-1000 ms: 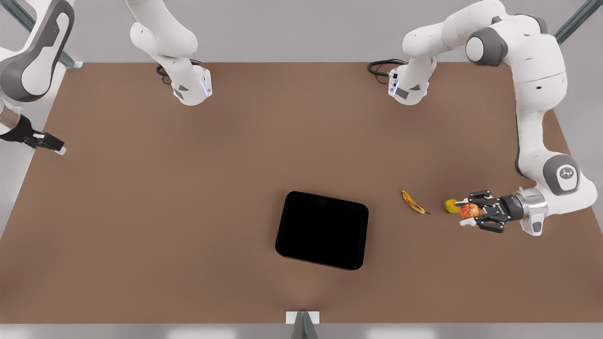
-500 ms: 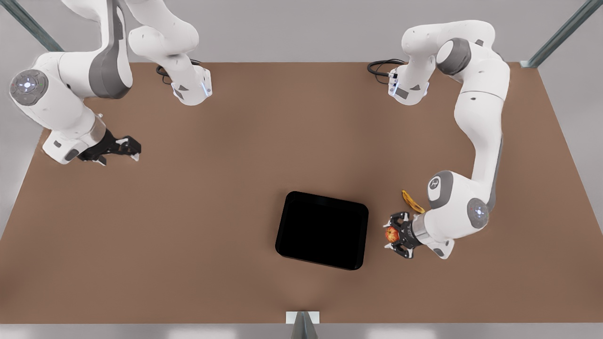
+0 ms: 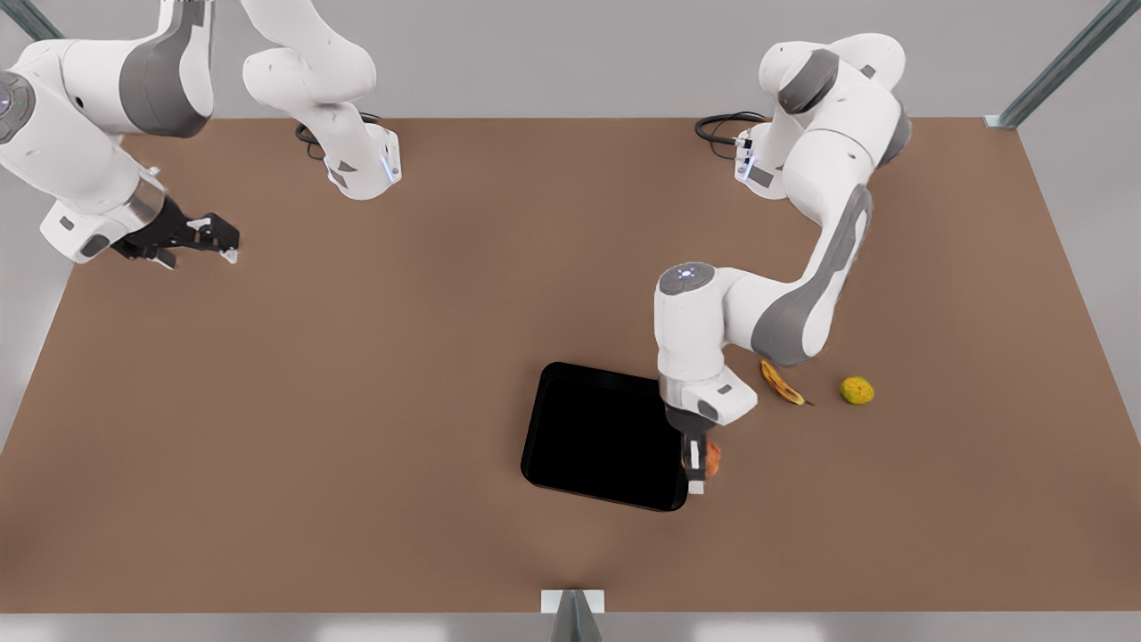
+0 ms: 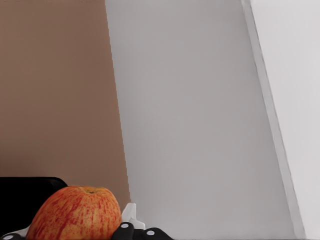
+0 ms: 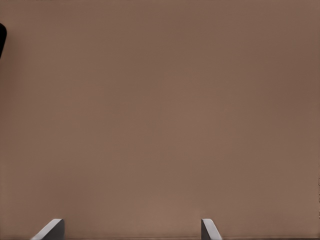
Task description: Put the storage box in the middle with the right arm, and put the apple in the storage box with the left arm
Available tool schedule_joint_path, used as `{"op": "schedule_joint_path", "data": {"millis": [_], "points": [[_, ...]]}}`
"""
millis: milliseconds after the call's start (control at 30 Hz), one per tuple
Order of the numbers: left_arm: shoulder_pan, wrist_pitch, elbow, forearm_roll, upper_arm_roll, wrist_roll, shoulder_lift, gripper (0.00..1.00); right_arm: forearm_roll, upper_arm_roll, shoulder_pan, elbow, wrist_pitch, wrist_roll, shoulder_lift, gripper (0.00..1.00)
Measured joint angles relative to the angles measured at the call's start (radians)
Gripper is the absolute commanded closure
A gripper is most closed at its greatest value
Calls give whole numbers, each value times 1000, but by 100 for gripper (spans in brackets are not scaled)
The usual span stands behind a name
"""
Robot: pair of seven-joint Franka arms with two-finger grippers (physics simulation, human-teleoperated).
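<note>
The black storage box (image 3: 611, 437) lies on the brown table, near the front edge at the middle. My left gripper (image 3: 698, 465) points down over the box's edge on the front view's right, shut on the red and yellow apple (image 3: 712, 456). In the left wrist view the apple (image 4: 75, 212) sits between the fingers, with one white pad (image 4: 129, 214) beside it and a corner of the box (image 4: 25, 197) behind. My right gripper (image 3: 209, 239) hangs open over the table at the front view's far left. Its two fingertips (image 5: 50, 229) stand wide apart over bare table.
A spotted banana (image 3: 782, 383) and a yellow-green round fruit (image 3: 857, 390) lie on the table to the front view's right of the box. The two arm bases (image 3: 361, 169) (image 3: 771, 169) stand at the back edge. A black corner of the box (image 5: 1, 40) shows in the right wrist view.
My left arm has carried the apple from beside the yellow-green fruit to the box's edge and turned the gripper downward. My right gripper came in over the table's left side.
</note>
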Motion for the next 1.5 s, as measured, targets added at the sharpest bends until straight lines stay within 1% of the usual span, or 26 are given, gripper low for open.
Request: {"op": "schedule_joint_path", "data": {"millis": [133, 200, 467, 700, 767, 833, 867, 900, 933, 1000, 1100, 1167, 1233, 1267, 1300, 1333, 1367, 1400, 1433, 1467, 1500], "points": [[-49, 10, 13, 317, -7, -113, 4, 79, 0, -6, 2, -4, -1, 0, -5, 0], [-84, 10, 15, 437, -7, -137, 11, 79, 0, -8, 1, -4, -2, 0, -6, 0], [-174, 75, 17, 765, -2, -249, 33, 79, 0, -6, -31, -7, -23, -9, -12, 0], [-178, 42, 7, 1096, -3, -705, 35, 79, 0, -18, -36, -7, -31, -21, -15, 0], [-178, 32, 6, 1150, -3, -848, 35, 79, 0, -19, -30, -8, -32, -21, -19, 0], [-178, 23, 5, 1161, -5, -964, 34, 79, 2, -18, -32, -8, -42, -21, -24, 0], [-178, 20, 5, 1149, -4, -1007, 34, 35, 2, -18, -32, -6, -46, -21, -26, 0], [-178, 17, 5, 1086, -5, -1011, 34, 0, 2, -18, -32, -6, -46, -21, -28, 0], [-178, 20, 5, 952, -6, -955, 34, 0, 2, -19, -31, -7, -48, -21, -29, 0], [-178, 31, 6, 604, -5, -720, 33, 0, 2, -18, -32, -9, -51, -21, -34, 0], [-177, 39, 6, -5, -8, -175, 33, 0, 3, -18, -32, -9, -51, -21, -37, 0], [-178, 39, 6, -369, -6, -161, 33, 0, 3, -21, -32, -31, -49, -21, -53, 0], [-175, 28, 7, -624, -1, -152, 25, 0, 3, -31, -34, -32, -47, -21, -55, 0], [-165, 7, 7, -717, 3, -139, 13, 0, 3, -32, -31, -34, -43, -21, -55, 0], [-159, -76, 7, -788, 56, -123, -29, 0, 3, -32, -32, -34, -42, -21, -55, 0], [-156, -171, 7, -842, 137, -67, -77, 0, 3, -32, -31, -38, -37, -20, -54, 0], [-148, -254, 7, -888, 158, 63, -102, 0, 3, -32, -31, -38, -39, -20, -59, 0], [-88, -363, 4, -922, 168, 251, -130, 0, 3, -32, -32, -38, -39, -20, -61, 0], [-16, -425, -83, -950, 175, 481, -206, 0, 4, -32, -32, -38, -39, -20, -61, 0], [50, -444, -192, -972, 188, 759, -298, 0, 5, -32, -32, -44, -38, -20, -60, 0], [77, -452, -234, -988, 208, 911, -344, 0, 5, -32, -32, -50, -37, -20, -60, 0]]}}
